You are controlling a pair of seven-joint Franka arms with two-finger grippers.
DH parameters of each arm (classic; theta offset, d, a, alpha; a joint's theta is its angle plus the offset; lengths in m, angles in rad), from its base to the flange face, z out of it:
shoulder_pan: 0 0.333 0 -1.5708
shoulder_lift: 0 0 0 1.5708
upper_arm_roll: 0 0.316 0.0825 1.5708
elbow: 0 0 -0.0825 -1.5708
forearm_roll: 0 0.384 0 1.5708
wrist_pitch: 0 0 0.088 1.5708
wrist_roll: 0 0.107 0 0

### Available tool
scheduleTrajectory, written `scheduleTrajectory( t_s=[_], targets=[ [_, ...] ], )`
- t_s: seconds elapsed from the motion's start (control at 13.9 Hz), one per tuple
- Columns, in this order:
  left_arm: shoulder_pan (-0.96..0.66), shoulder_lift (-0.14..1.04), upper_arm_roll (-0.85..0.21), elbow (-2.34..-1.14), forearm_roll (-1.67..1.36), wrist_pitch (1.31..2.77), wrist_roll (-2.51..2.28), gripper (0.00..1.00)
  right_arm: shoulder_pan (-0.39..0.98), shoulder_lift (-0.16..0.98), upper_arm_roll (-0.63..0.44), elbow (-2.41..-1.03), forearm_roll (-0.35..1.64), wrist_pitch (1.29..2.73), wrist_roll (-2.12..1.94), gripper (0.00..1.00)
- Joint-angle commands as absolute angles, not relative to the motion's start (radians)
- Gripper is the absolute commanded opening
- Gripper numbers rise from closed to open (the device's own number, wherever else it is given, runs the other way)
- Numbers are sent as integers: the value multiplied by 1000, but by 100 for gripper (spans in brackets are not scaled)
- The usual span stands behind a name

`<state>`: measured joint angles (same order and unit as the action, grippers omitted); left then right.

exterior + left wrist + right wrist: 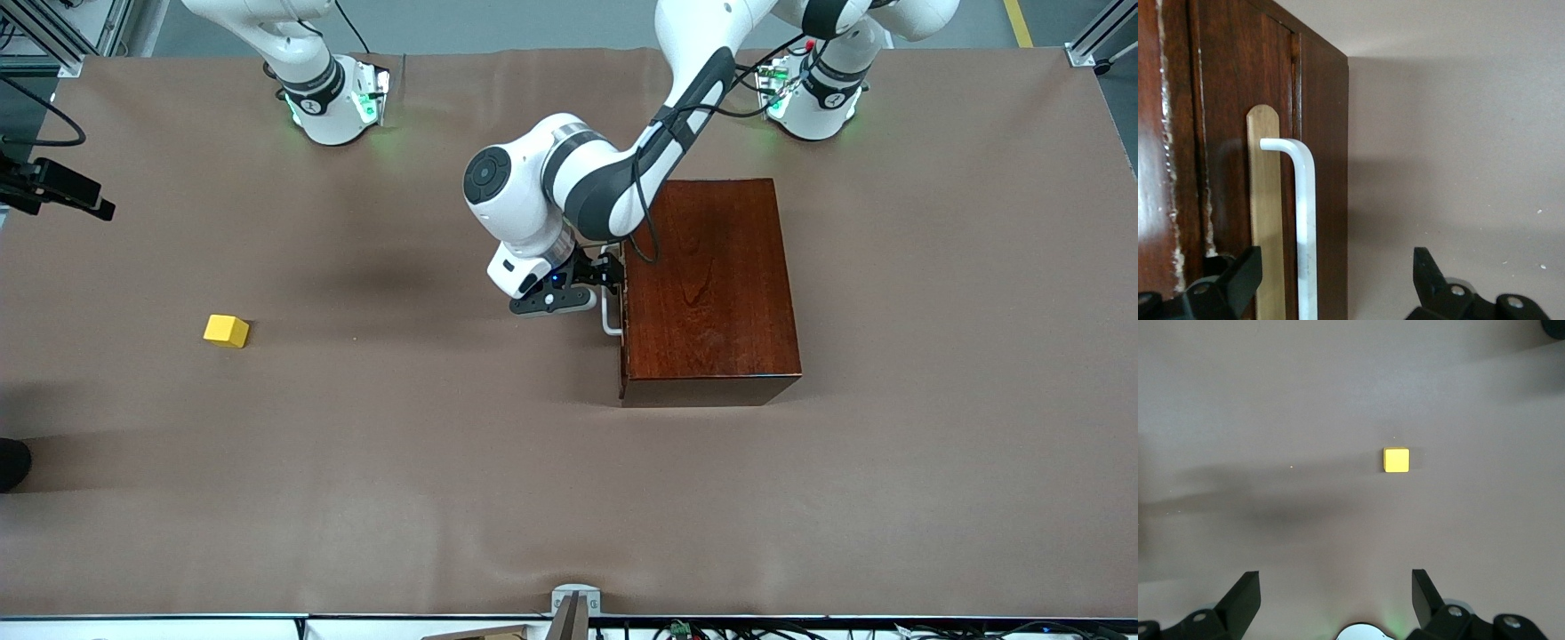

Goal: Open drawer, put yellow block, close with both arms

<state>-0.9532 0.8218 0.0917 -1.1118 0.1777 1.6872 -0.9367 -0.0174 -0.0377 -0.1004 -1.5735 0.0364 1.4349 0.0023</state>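
A brown cloth (pixel 569 498) covers the table; nothing lies between the block and the box. The box (pixel 711 284) sits toward the left arm's end, its drawer (pixel 1231 133) shut. The left gripper (pixel 1335 283) is at the drawer front, fingers spread either side of the white handle (pixel 1305 220), not pinching it. The yellow block (pixel 226 331) lies toward the right arm's end, well apart from the box. The right gripper (pixel 1335 600) hangs over bare cloth, fingers spread wide, the block (pixel 1396 460) well clear of them.

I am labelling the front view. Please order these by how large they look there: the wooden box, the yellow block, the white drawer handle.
1. Wooden box, clearly the largest.
2. Yellow block.
3. White drawer handle: only a short piece shows below the left gripper, so its place against the block is unsure.
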Motion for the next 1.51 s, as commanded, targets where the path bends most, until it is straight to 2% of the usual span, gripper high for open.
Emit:
scheduleTrajectory(
  t_s=[0.0, 0.65, 1.44],
  targets=[
    [-966, 847, 101, -1083, 198, 1674, -963, 100, -15, -63, -98, -1597, 34, 1434, 8, 100],
    [-968, 888, 74, -1081, 190, 1753, -1062, 100, -21, -57, -103, -1591, 34, 1436, 8, 100],
    [-968, 907, 64, -1075, 26, 2071, -1227, 100, -24, -44, -103, -1557, 26, 1439, 15, 100]
  ],
)
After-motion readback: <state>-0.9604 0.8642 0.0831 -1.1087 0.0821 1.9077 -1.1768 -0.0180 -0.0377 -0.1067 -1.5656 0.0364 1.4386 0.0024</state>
